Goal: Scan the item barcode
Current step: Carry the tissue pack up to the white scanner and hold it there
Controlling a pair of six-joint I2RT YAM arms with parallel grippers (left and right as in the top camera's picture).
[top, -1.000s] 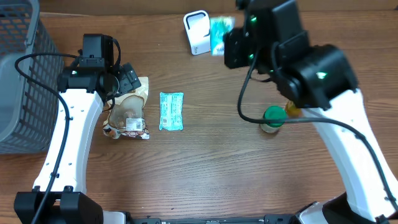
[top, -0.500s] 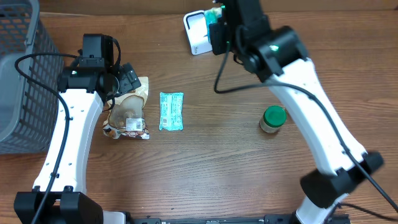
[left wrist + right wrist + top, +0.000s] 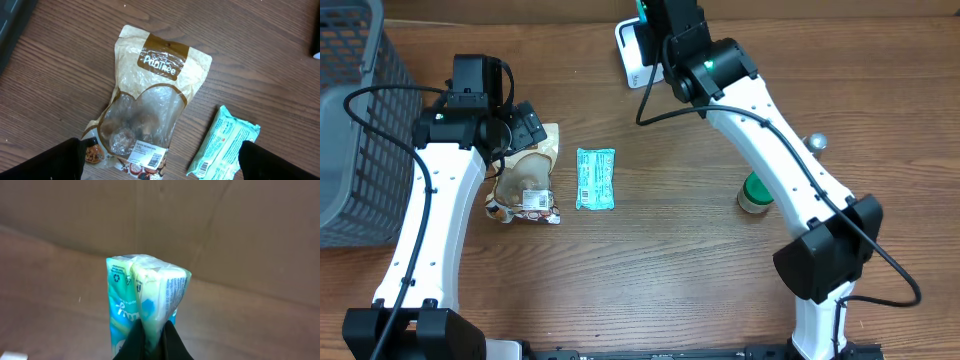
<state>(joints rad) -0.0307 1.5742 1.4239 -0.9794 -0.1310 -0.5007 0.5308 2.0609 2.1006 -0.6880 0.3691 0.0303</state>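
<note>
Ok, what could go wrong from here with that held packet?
The right gripper pinches the teal packet only at its lower edge, so it may slip. No barcode shows, so it may face away from the white scanner. The right arm crosses over the green-lidded jar and could knock it.

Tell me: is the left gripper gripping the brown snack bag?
No, the left gripper stands wide open above the bag lying on the table.

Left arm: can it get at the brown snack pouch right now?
Probably yes. The left gripper hangs open over the brown pouch, nothing lies on it, and the teal packet sits apart to one side.
</note>
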